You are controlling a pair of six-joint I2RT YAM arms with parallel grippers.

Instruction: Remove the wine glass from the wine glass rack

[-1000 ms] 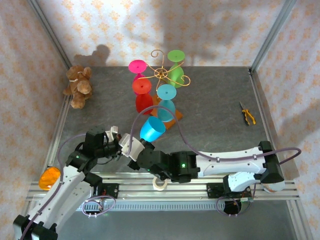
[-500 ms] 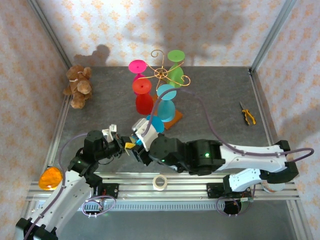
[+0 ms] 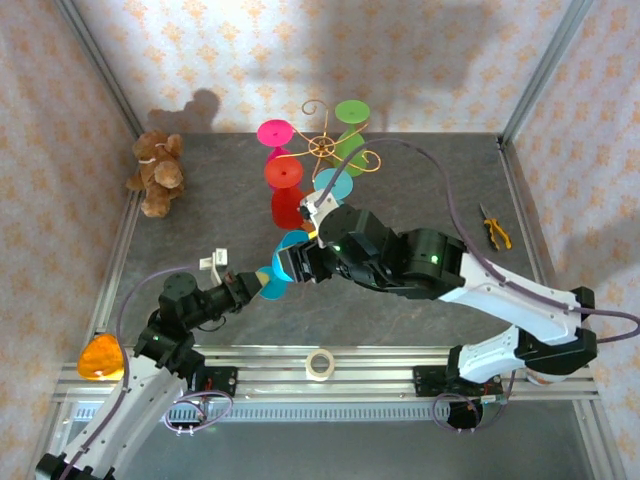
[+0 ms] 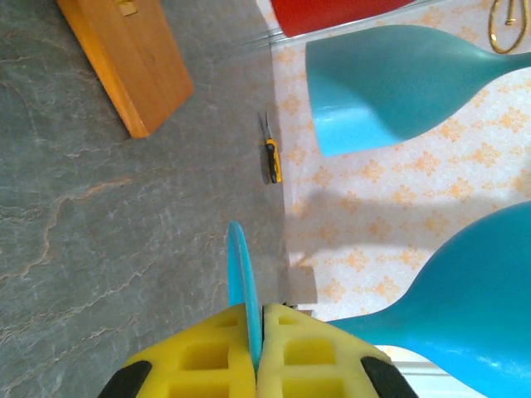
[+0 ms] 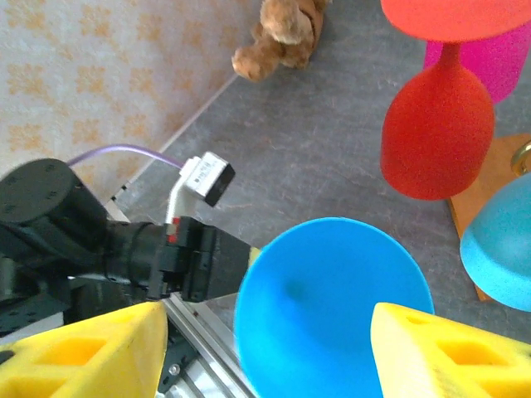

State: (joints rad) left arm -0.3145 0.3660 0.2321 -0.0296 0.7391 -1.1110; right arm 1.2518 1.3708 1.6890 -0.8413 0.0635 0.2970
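Note:
A blue wine glass (image 3: 270, 284) is off the rack, held up just in front of it. My left gripper (image 3: 250, 285) is shut on its flat foot (image 4: 241, 265), which is pinched edge-on between the yellow pads (image 4: 199, 356). Its bowl (image 5: 332, 307) gapes between the spread fingers of my open right gripper (image 5: 267, 313), and neither finger touches it. The wine glass rack (image 3: 322, 147), copper wire with scroll arms, stands at the back. Pink (image 3: 274, 132), red (image 3: 284, 175), green (image 3: 352, 112) and teal (image 3: 332, 184) glasses hang on it. Its wooden base (image 4: 124, 58) shows in the left wrist view.
A teddy bear (image 3: 156, 172) sits at the back left. Yellow-handled pliers (image 3: 494, 228) lie at the right. A tape roll (image 3: 319, 364) rests on the front rail, and an orange glass (image 3: 98, 357) lies at the front left corner. Walls close the table on three sides.
My right gripper has opened off the blue glass's stem and drawn back toward the rack. The left gripper has stayed shut on the foot and now holds the glass alone.

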